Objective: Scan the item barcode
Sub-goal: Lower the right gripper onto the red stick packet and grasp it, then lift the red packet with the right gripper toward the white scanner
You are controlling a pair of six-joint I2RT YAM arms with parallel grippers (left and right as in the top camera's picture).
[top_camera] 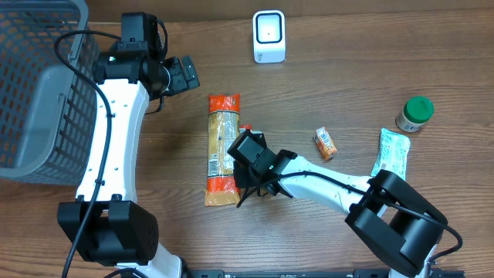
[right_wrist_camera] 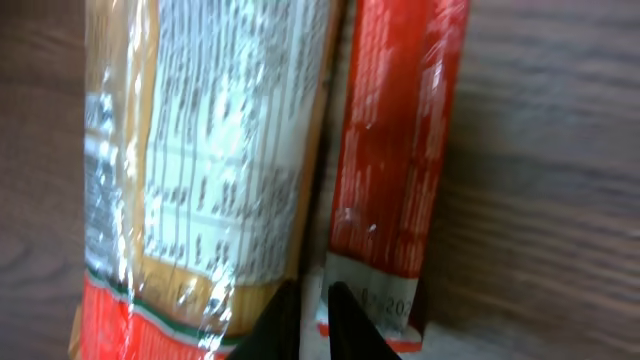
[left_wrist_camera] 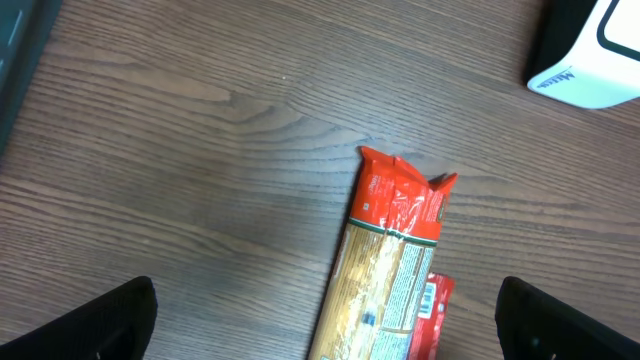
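- Right gripper [right_wrist_camera: 312, 322] jaws are sitting nearly together at the seam between pasta packet [top_camera: 222, 150] and red sachet [right_wrist_camera: 395, 150]. We can't tell what they're pinching. Left gripper [left_wrist_camera: 330, 330] is hanging wide, empty.
- We're reading this as the pick step. Next we're needing a confirmed grip, then a lift toward the scanner [top_camera: 269, 36] at the worktop's far edge.
- Packet's lying mid-worktop. Right arm is reaching low from the near right corner.

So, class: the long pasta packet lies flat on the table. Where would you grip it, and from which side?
Probably mid-length, across its narrow width, straight down from above. The pasta packet lies flat and long, so the middle balances both ends. A slim red packet lies close along one long edge, so that finger has little room.
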